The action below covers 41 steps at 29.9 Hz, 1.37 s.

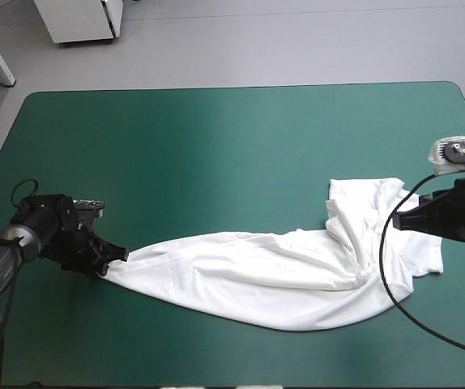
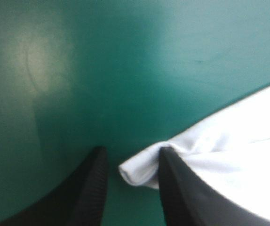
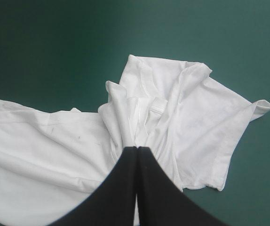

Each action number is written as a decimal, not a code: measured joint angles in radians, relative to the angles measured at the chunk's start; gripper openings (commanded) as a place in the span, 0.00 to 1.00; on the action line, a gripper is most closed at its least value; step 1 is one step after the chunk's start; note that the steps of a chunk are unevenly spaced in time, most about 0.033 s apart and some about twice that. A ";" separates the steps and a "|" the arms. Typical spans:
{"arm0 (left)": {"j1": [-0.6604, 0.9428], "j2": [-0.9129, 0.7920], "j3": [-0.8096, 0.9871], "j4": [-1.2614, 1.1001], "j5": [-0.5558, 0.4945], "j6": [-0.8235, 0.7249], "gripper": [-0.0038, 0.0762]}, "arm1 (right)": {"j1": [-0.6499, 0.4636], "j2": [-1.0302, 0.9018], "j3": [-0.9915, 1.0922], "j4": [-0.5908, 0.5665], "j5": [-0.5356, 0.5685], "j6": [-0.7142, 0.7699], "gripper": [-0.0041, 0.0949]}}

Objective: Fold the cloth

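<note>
The white T-shirt [image 1: 257,271] lies stretched in a long band across the near half of the table, bunched in folds at its right end. My left gripper [image 1: 116,258] sits at the band's left tip. In the left wrist view this gripper [image 2: 132,151] is open, and the shirt's corner [image 2: 139,172] lies on the cover between the fingers, against one of them. My right gripper [image 1: 394,219] hangs high above the bunched right end. In the right wrist view it [image 3: 137,149] is shut on nothing, with the T-shirt's folds well below the fingertips.
The teal-green cover [image 1: 216,154] stretches from the shirt to the table's far edge. The table's near edge runs a short way in front of the shirt's lowest fold. A sleeve [image 3: 259,107] sticks out beyond the right gripper.
</note>
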 measured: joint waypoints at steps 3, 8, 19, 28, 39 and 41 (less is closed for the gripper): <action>0.000 0.007 -0.003 -0.029 0.009 0.004 0.03 | 0.000 0.000 0.000 0.000 0.000 0.008 0.03; 0.000 0.008 -0.005 -0.045 0.012 0.018 0.02 | 0.000 0.000 0.000 -0.011 -0.002 0.042 0.03; 0.000 0.009 -0.006 -0.065 0.018 0.059 0.02 | -0.004 0.173 0.000 -0.204 0.015 0.267 0.14; 0.000 0.009 -0.006 -0.067 0.017 0.068 0.02 | -0.298 0.318 0.000 -0.066 0.015 0.182 0.28; 0.009 0.005 -0.004 -0.092 0.015 0.097 0.02 | -0.395 0.500 0.000 -0.059 -0.056 0.133 0.55; 0.010 0.002 -0.003 -0.092 0.014 0.100 0.02 | -0.395 0.553 0.000 -0.050 -0.064 0.126 0.55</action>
